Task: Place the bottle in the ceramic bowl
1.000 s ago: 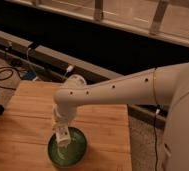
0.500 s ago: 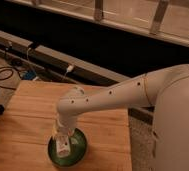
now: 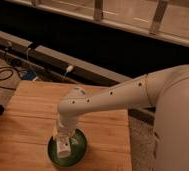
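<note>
The dark green ceramic bowl (image 3: 80,146) sits on the wooden table (image 3: 28,120) near its front edge. My gripper (image 3: 63,140) hangs from the white arm straight down over the bowl's left half. A small white object with a pale label, the bottle (image 3: 64,149), shows at the gripper's tip, inside the bowl's rim. I cannot tell whether it rests on the bowl's bottom or is held just above it.
A dark rail and ledge (image 3: 88,65) run behind the table. Black cables (image 3: 3,76) lie on the floor at the left. The robot's white body (image 3: 178,125) fills the right side. The table's right edge is near the bowl.
The arm has swung a little left and lowered, bringing the gripper and the white bottle down into the bowl.
</note>
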`<state>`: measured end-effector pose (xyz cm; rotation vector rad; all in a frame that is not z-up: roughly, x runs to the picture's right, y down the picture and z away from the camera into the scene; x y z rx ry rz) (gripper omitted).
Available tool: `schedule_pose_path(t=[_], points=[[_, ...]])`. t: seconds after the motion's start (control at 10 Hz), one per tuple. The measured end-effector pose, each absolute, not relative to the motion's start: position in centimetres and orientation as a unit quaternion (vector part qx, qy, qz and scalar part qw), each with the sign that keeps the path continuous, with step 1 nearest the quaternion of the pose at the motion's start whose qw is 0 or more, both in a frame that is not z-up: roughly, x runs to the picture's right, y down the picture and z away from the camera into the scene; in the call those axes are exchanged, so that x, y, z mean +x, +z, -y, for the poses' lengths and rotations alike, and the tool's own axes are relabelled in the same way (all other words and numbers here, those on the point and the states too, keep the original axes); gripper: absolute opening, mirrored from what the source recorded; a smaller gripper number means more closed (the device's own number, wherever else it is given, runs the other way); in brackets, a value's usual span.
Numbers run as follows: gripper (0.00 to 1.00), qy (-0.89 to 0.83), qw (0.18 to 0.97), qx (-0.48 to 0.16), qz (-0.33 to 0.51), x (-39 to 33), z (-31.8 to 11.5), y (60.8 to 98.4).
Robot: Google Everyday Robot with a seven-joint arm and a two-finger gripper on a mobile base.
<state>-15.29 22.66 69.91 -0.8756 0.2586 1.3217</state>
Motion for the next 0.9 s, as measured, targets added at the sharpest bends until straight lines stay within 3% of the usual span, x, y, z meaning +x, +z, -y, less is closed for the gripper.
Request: schedule_pose_path(t=[0.3, 0.4, 0.9], points=[[0.73, 0.593, 0.694, -0.392, -0.116, -15.22, -22.63, 69.94], [0.79, 0.592, 0.694, -0.392, -0.116, -15.26, -22.65, 69.93], [0.8, 0.593, 0.694, -0.392, -0.116, -15.22, -22.64, 69.94]])
